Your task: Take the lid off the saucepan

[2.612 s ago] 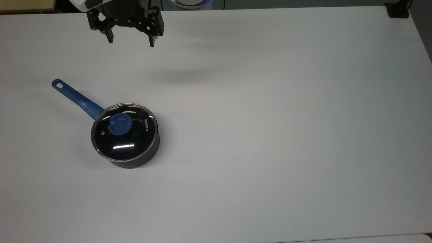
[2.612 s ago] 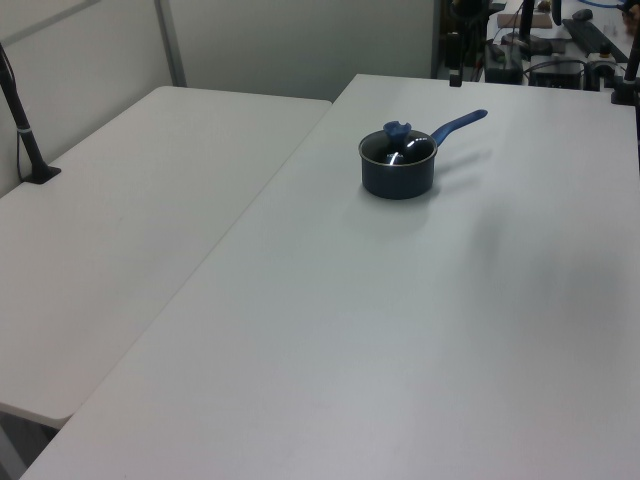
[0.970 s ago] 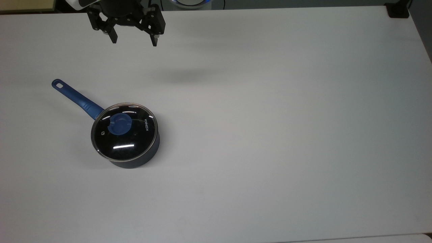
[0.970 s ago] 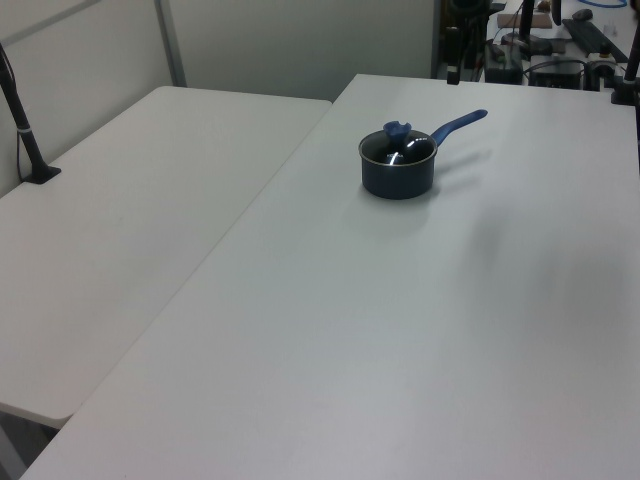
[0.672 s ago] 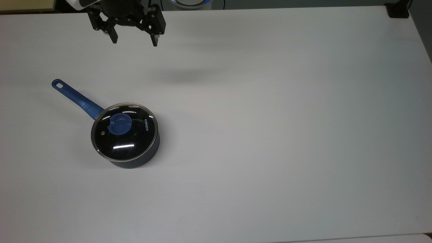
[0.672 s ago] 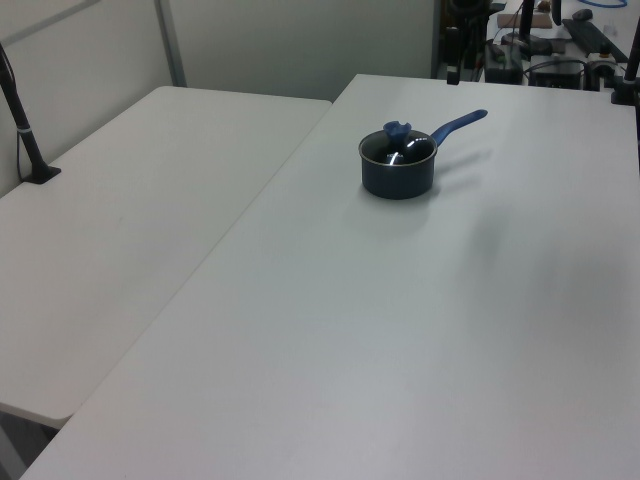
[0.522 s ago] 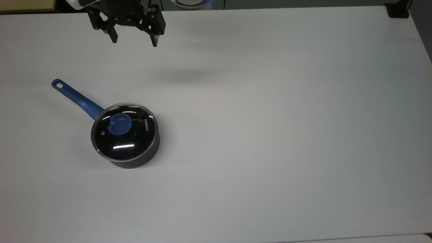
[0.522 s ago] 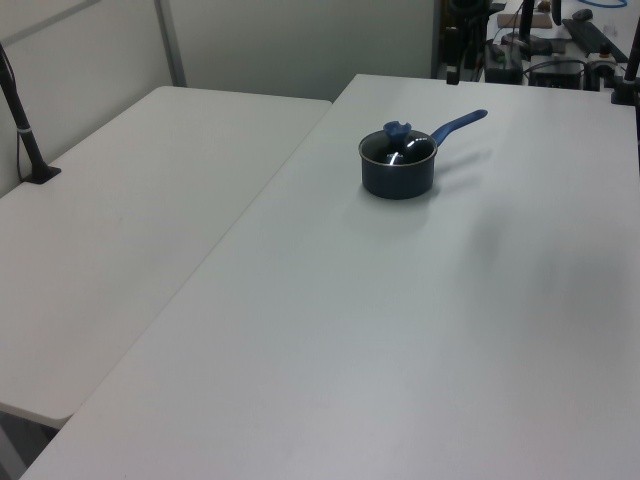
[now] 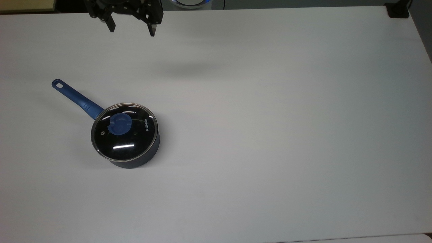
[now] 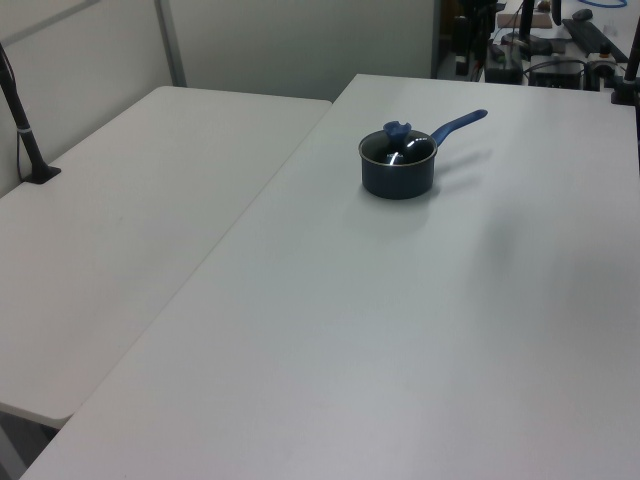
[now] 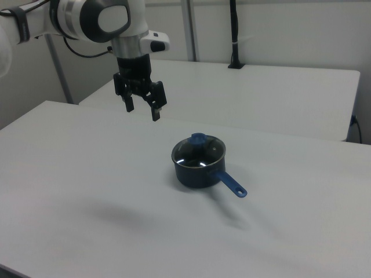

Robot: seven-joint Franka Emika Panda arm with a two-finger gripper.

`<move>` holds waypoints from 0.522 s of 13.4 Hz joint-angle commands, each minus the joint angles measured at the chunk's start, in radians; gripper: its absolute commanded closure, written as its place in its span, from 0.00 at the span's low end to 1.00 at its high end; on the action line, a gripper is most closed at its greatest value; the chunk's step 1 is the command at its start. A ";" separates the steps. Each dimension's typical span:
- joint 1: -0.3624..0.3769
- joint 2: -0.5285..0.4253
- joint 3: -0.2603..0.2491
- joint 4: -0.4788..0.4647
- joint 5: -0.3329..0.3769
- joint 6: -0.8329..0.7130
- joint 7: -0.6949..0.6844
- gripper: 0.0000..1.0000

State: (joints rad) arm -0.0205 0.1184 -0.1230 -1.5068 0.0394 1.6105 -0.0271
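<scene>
Top view: a plain white table carries the saucepan toward the top view's left, the lid seated on it. The gripper hangs at the upper edge, fingers spread apart and empty, casting a soft shadow.

Left view: a second white table adjoins; a pale wall stands behind.

Right view: the gripper hovers well apart from the pan, above the tabletop.

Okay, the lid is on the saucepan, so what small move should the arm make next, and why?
Probably bring the open tool over the lid's blue knob before descending. The lid sits closed on the saucepan, and the tool hangs high and apart from it, holding nothing.
</scene>
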 commanded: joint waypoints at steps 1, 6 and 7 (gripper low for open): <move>0.019 -0.022 -0.003 -0.013 -0.045 -0.034 0.019 0.00; 0.039 -0.022 -0.003 -0.013 -0.075 -0.055 0.021 0.00; 0.045 -0.022 0.003 -0.018 -0.085 -0.070 0.022 0.00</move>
State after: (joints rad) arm 0.0041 0.1181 -0.1168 -1.5068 -0.0176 1.5791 -0.0235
